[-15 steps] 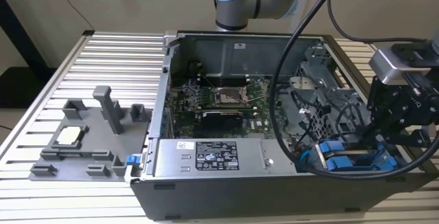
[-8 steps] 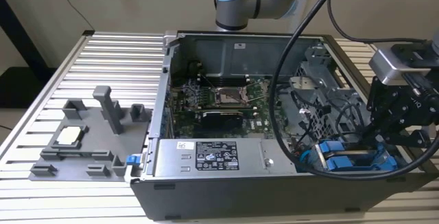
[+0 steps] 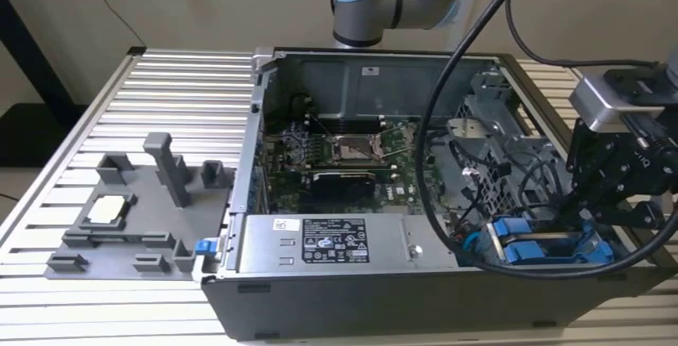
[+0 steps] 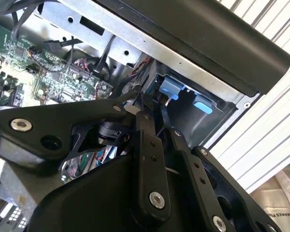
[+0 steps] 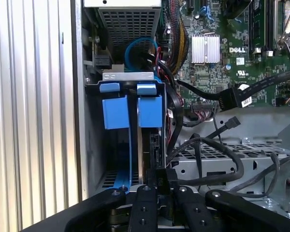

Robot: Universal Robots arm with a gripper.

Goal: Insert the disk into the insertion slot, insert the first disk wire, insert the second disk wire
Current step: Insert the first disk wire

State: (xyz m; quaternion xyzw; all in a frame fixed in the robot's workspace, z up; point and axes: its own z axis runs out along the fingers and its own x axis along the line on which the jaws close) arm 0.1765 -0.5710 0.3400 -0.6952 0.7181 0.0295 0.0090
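Observation:
The disk (image 5: 146, 145) stands edge-on in the insertion slot (image 5: 93, 145) of the grey drive cage, its blue end tab (image 5: 150, 110) at the far end. My gripper (image 5: 160, 182) is at the disk's near end, its black fingers (image 5: 144, 195) closed on the black connector of a disk wire. In the exterior view the gripper (image 3: 589, 221) hangs over the blue frames (image 3: 551, 249) at the case's front corner on the exterior view's right. Two black wires lie loose beside the cage, one ending in a thin connector (image 5: 232, 123), the other in a thicker plug (image 5: 238, 96).
A second blue frame (image 5: 116, 110) sits in the neighbouring bay. The open computer case (image 3: 317, 298) holds a green motherboard (image 3: 350, 155) and tangled cables (image 5: 208, 150). A grey fixture plate (image 3: 127, 219) lies on the slatted table (image 3: 170, 84) at the exterior view's left.

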